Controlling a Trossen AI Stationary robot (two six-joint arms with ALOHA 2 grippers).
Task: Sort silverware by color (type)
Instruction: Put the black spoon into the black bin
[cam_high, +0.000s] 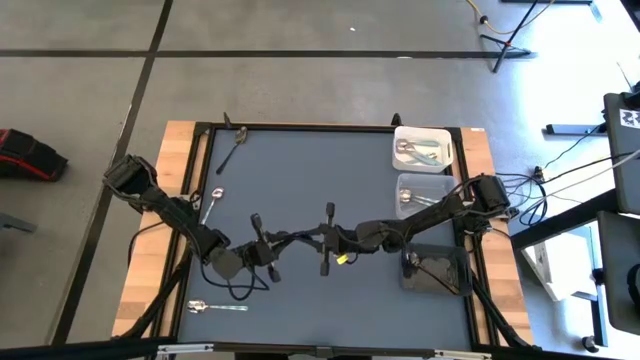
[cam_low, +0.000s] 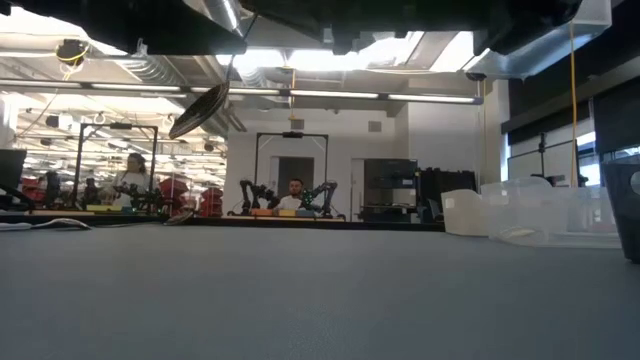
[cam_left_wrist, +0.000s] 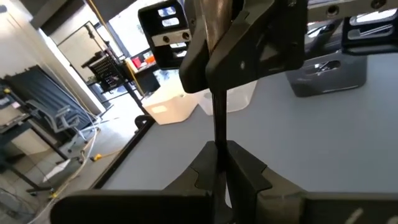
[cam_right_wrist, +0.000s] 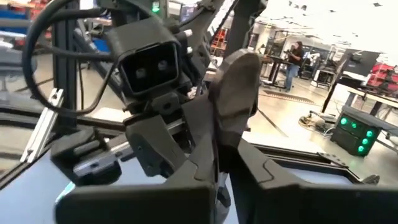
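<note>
A dark grey spoon (cam_low: 198, 110) is up in the air over the table's middle, bowl lowest and handle slanting upward. Both grippers meet there and are shut on it: my left gripper (cam_high: 285, 242) (cam_left_wrist: 219, 171) comes from the left, my right gripper (cam_high: 310, 240) (cam_right_wrist: 217, 171) from the right. The right wrist view shows the spoon's broad handle end past my right fingers. On the mat lie another dark spoon (cam_high: 237, 140) at the far left, a silver spoon (cam_high: 213, 200) on the left and a silver spoon (cam_high: 215, 306) near the front. My left gripper pinches the dark spoon's slim handle (cam_left_wrist: 218, 134) between its two fingers, which lie across it. The spoon is lifted clear of the table. My right gripper pinches the same spoon higher up, nearer the handle's end, coming level from the table's right. The handle's end sticks out beyond its fingertips.
Three bins stand along the right side: a white bin (cam_high: 445, 135) at the far right holding utensils, a clear bin (cam_high: 403, 182) beside it, and a dark bin (cam_high: 432, 285) nearer the front holding a utensil. People sit in the room beyond the table.
</note>
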